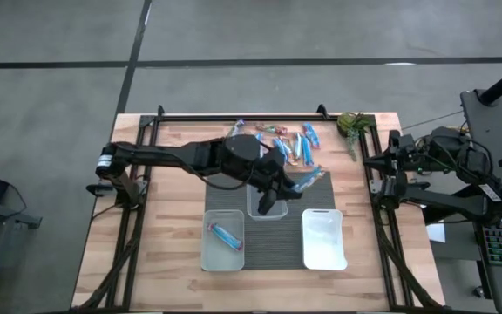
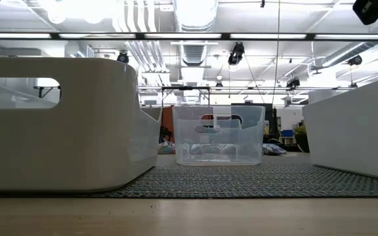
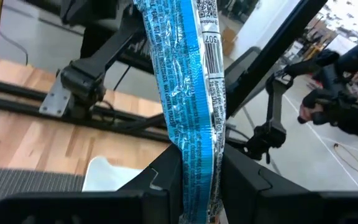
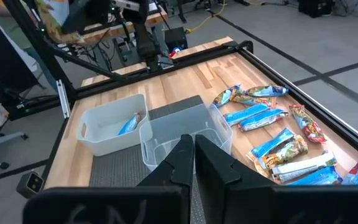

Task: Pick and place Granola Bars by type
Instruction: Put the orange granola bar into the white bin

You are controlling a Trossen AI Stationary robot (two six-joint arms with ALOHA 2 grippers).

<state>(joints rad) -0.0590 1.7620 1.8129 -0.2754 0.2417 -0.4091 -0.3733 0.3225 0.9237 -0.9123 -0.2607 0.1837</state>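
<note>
Gripping shiny blue wrapped granola bar [image 3: 188,112], left end effector [image 1: 273,196] hovering above clear middle tub [image 1: 267,202] on wooden surface [image 1: 172,201]. Right end effector [image 4: 193,152] clenched, empty, parked at surface's right edge.

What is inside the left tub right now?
One blue-wrapped granola bar lies in the left tub, seen again in the right wrist view. The rest of its floor looks bare. The middle tub is partly covered by the left tool, but it looks empty.
</note>
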